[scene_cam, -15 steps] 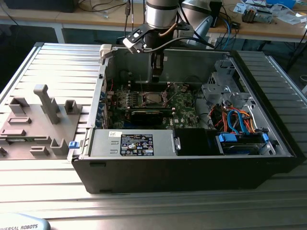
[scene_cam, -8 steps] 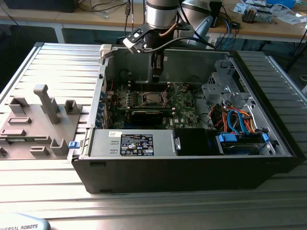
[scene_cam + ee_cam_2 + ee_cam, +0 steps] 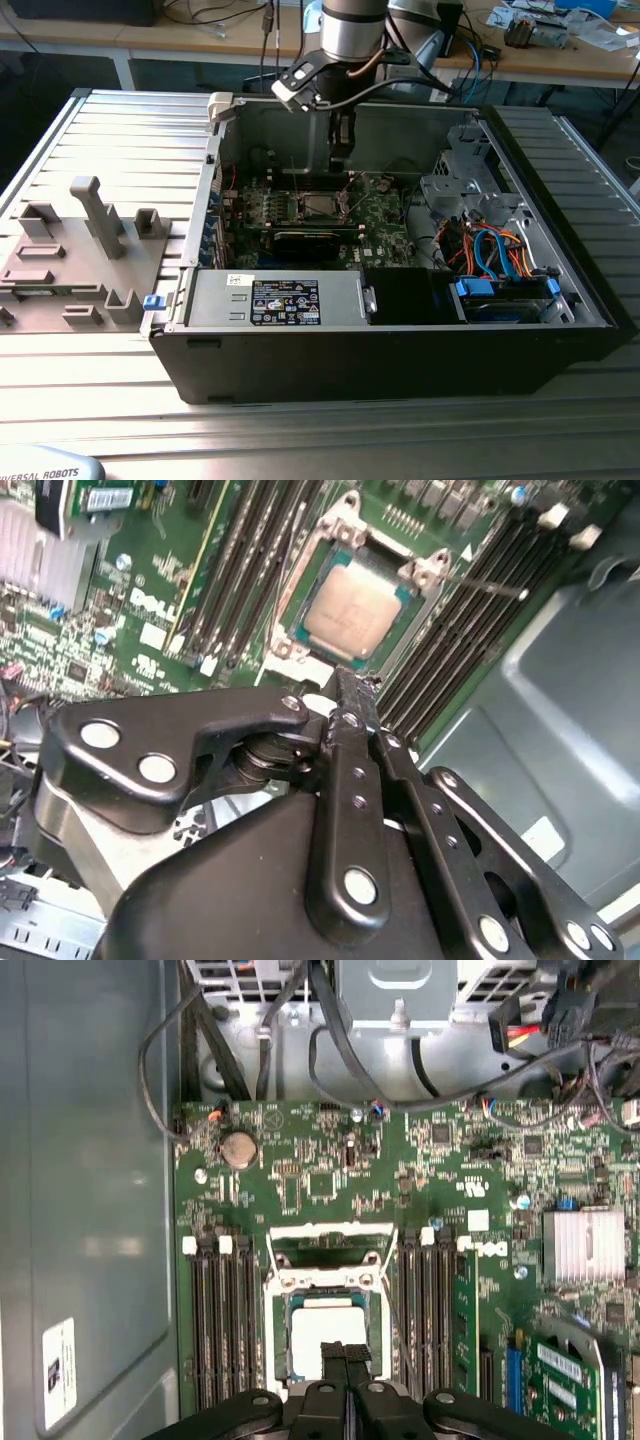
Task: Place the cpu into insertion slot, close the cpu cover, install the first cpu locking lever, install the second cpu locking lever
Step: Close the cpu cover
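Hand (image 3: 345,1352) hangs right over the insertion slot (image 3: 325,1332) inside the open PC case (image 3: 560,330), fingers pinched together on nothing. The cpu (image 3: 352,614) already sits in the slot; cover looks flipped open, I think.

A ribbed metal table (image 3: 100,420) carries an open computer case (image 3: 400,350) and grey fixtures (image 3: 80,250)

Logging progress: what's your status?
Tool shut, empty, above socket. Cpu seated in insertion slot. Nothing in the way.
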You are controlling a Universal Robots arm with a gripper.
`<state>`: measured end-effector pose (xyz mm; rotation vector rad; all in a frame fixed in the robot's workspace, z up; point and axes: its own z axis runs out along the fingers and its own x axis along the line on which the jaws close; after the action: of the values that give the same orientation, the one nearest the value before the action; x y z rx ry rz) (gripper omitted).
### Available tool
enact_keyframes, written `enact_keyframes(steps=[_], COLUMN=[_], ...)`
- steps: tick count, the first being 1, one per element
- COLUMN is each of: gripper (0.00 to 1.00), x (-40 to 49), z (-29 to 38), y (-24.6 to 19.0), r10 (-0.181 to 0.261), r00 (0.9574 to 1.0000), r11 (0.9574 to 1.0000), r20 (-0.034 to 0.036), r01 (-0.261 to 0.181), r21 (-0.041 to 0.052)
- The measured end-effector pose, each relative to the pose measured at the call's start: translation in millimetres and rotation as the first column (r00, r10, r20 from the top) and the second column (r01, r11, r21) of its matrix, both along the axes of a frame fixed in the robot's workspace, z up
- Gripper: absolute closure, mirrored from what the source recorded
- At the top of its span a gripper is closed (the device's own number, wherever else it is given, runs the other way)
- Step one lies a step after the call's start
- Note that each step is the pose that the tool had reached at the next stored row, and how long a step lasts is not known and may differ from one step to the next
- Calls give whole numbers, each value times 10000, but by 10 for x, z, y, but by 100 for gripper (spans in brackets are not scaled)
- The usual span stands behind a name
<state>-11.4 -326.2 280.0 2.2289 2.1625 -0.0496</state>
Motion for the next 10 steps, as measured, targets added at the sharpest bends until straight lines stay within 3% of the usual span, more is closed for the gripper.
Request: enact_keyframes(steps=[10], gripper=[89], x=[373], z=[-2], y=[-1], r10=[0], r00=[10000], r11=[10000], r20=[-47], r01=[0], r21=[-2])
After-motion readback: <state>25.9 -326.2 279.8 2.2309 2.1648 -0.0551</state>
